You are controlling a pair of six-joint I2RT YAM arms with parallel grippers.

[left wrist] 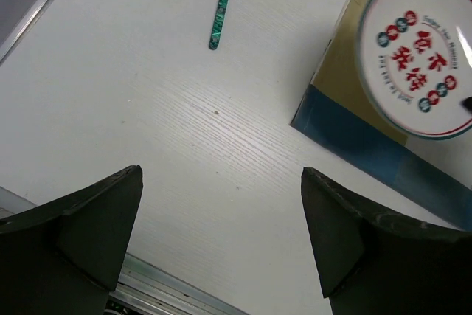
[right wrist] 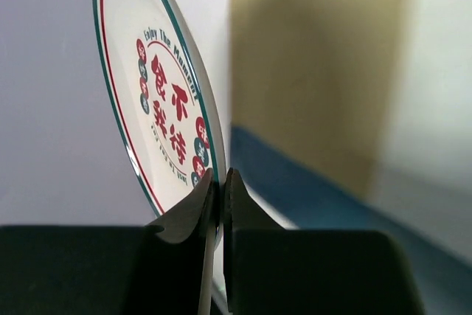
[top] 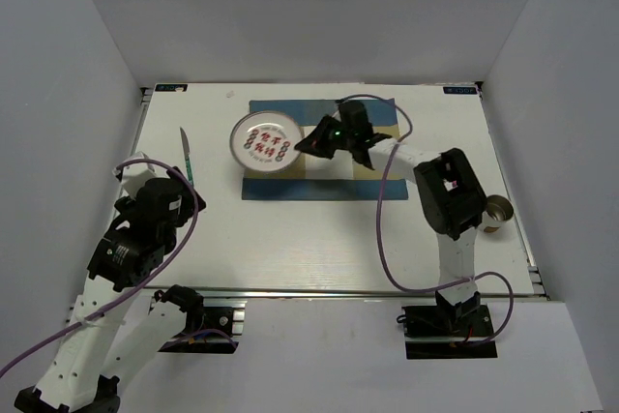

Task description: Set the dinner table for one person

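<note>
Fingers (right wrist: 193,215) of right gripper (right wrist: 220,181) pinch rim of printed plate (right wrist: 158,101) at 3 o'clock on desk (top: 309,239); left gripper (left wrist: 221,173) fingers (left wrist: 88,219) gape wide, empty.

Plate (top: 264,142); knife (top: 186,157); placemat (top: 290,191); cup (top: 498,211)

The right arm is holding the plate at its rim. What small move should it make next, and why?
Probably shift the plate a little toward the middle of the placemat, then let go. The right pincer is shut on its rim, and the plate is at the mat's left end, reaching over that edge.
</note>
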